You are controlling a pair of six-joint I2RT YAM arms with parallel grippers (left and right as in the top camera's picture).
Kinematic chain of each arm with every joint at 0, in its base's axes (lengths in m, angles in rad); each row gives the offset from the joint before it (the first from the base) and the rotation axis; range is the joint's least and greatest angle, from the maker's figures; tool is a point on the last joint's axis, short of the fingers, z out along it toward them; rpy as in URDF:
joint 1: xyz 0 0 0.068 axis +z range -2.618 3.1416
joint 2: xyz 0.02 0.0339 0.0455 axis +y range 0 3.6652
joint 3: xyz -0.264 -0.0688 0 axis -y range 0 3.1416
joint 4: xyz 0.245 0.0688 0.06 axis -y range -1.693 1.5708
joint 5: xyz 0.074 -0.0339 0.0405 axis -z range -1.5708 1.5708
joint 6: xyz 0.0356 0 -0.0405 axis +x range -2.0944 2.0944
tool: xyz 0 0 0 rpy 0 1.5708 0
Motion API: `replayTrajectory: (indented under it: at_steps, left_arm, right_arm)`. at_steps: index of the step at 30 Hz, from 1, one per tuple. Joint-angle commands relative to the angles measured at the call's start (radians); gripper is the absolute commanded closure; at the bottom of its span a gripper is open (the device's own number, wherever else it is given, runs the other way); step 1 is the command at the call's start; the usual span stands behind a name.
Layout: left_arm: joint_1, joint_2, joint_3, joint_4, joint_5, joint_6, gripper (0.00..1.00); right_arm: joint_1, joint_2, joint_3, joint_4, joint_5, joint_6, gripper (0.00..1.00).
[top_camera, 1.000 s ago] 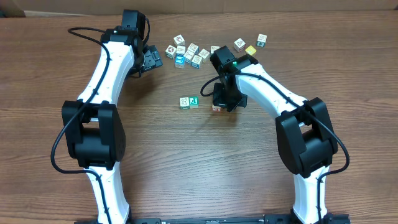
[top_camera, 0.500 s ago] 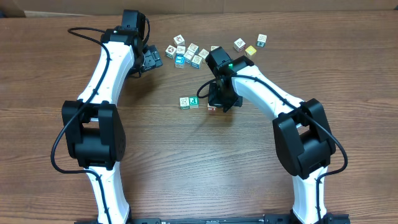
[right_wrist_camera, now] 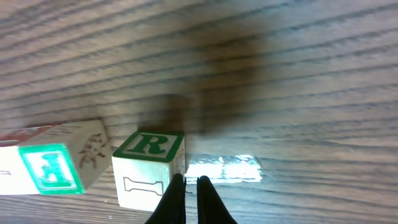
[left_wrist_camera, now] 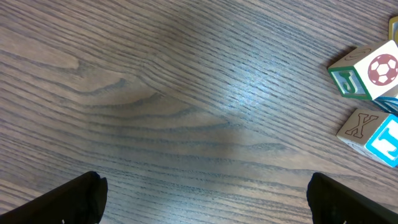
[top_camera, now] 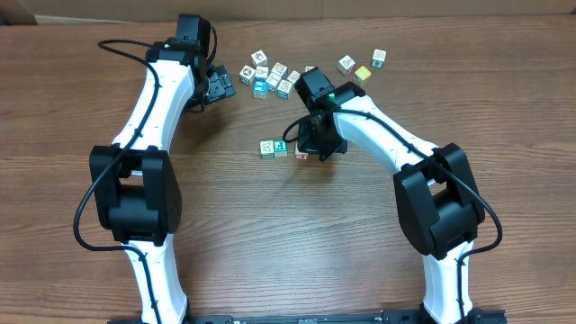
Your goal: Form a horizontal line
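Short row of cubes mid-tabletop, white-edged, green and teal faces up, right gripper pinched tight, tips against the end cube marked green "R", left gripper spread wide, empty, near the soccer-ball cube lettered "J".

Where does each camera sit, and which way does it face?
Overhead: above the table, looking down; both arms, the loose blocks and the short row show.
Left wrist: on the left arm, facing down at bare wood and two blocks; open left fingertips show.
Right wrist: on the right arm, facing down at the row's R block; shut right fingertips show.
Shared: overhead and right wrist see the row.
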Motion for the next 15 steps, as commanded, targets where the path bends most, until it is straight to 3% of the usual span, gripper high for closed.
replayTrajectory:
  at_steps: [1,15]
  left_arm:
    - [-0.001,0.014,0.019,-0.002,-0.01,0.016,0.0]
    - [-0.001,0.014,0.019,-0.002,-0.01,0.016,0.0]
  right_arm:
    - [0.005,-0.034,-0.005,0.012,-0.039,0.002,0.96]
    - [0.005,-0.034,-0.005,0.03,-0.048,0.003,0.96]
